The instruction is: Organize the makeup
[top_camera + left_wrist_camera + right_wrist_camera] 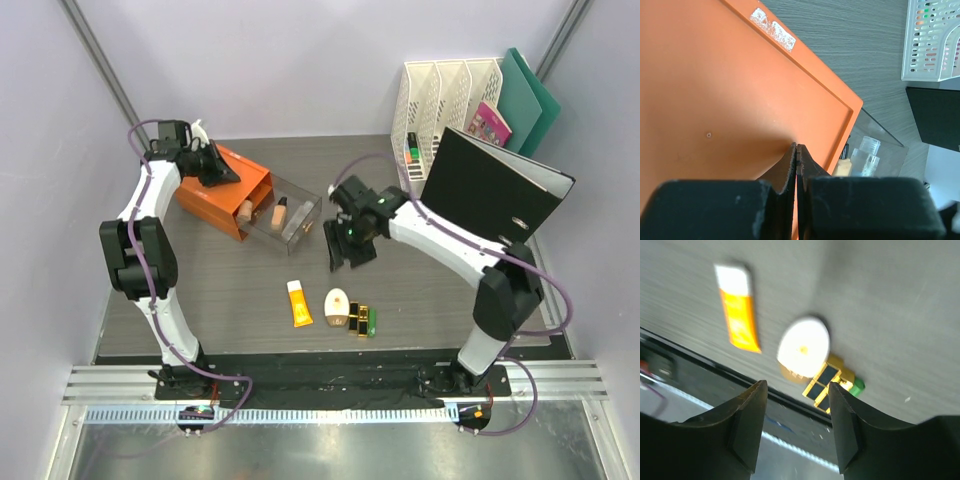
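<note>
Top external view: two arms work over a grey tabletop (430,290), where an orange box (200,205) stands at back left with its clear drawer (305,222) pulled out.
Left pincer (796,150): clenched on nothing, fingers pressed together, tip resting on the lid of the box, apparently to steady it.
Right pincer (345,250): released and empty, jaws spread, hanging above the tabletop between the drawer and the loose makeup.
In the drawer: beige foundation bottles (279,213) with dark caps, and a clear bottle (867,152).
Out on the tabletop: an orange-yellow tube (298,303), a cream compact (338,306), black-gold lipsticks (358,318) and a small green tube (372,321), in a row near the front edge, the last three huddled close.
Step in hand: by the look of it, going for the next piece; the right wrist view frames the compact between its fingers.
Next move: likely a straight descent and a close across the low, rounded compact without knocking the lipsticks just beside it, then a carry to the drawer.
</note>
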You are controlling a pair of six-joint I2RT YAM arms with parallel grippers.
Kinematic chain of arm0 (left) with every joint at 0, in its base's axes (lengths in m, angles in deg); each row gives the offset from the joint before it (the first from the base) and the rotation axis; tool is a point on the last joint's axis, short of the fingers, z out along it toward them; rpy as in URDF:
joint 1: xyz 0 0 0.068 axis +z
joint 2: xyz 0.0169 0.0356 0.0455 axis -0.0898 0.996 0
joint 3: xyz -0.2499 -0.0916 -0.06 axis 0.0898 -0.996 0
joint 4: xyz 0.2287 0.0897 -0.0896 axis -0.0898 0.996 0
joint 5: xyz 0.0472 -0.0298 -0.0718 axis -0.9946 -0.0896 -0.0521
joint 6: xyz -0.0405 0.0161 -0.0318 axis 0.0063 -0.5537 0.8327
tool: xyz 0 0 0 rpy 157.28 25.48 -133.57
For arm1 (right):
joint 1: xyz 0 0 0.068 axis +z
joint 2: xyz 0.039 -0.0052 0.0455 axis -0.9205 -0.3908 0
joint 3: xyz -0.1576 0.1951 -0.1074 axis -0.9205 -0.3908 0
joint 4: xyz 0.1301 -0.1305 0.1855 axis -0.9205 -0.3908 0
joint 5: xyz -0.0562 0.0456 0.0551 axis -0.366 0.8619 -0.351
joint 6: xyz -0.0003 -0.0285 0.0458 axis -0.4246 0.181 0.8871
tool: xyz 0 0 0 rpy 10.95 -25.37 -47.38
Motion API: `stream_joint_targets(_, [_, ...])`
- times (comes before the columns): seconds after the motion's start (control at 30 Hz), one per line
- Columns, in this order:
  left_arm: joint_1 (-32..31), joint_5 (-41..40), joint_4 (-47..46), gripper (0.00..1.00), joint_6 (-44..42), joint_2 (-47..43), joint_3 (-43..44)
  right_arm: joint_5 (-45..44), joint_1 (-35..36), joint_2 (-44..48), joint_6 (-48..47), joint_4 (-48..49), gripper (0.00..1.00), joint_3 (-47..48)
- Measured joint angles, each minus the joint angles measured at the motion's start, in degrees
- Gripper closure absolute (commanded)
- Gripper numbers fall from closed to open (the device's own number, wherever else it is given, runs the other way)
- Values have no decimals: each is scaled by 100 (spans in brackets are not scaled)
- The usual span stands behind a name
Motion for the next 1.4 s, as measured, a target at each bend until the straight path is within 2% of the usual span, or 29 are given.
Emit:
stream_joint_targets(0.13, [0,0,0,100,0,-37,-52,334,105,-442,-160,-157,42,-859])
stream_joint_targets(0.3, [0,2,-7,100,0,-85,-120,632,160,-756,-319,-149,40,-1163])
stream_joint_targets(0.87, [0,63,-37,100,0,-212,-319,1290,153,-1296,-595,402,37,-1067])
stream_joint_targets(1.2, [0,68,-33,100,0,-225,-330,1169,155,-1615,-686,656,36,-1051])
stream_joint_targets(1.33, [0,68,-33,100,-2,-225,-328,1185,173,-1615,-629,730,36,-1069])
stream_joint_targets(1.4, [0,68,-28,100,-2,-223,-328,1261,177,-1615,-577,831,41,-1110])
